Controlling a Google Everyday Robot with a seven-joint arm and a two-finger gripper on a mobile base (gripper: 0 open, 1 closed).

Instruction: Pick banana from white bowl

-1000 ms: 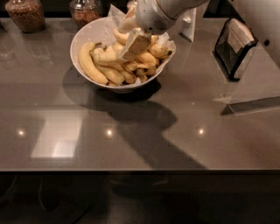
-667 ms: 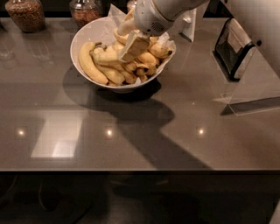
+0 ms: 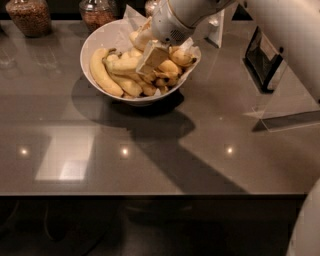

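A wide white bowl (image 3: 100, 42) with crinkled white paper at its rim stands at the back of the grey counter. It holds several yellow bananas (image 3: 112, 75), some with brown spots. My gripper (image 3: 150, 60) reaches down from the upper right into the middle of the bowl, right on top of the banana pile. One pale flat finger (image 3: 152, 56) shows against the bananas; the other shows to its upper left. I cannot tell whether a banana is held.
Two glass jars with brown contents (image 3: 27, 15) (image 3: 97, 12) stand behind the bowl at the back left. A dark framed stand (image 3: 262, 57) and a clear sign holder (image 3: 287, 107) sit at the right. The counter's front edge (image 3: 150, 194) runs across below.
The gripper and arm have barely shifted over the bowl; the bananas lie as before.
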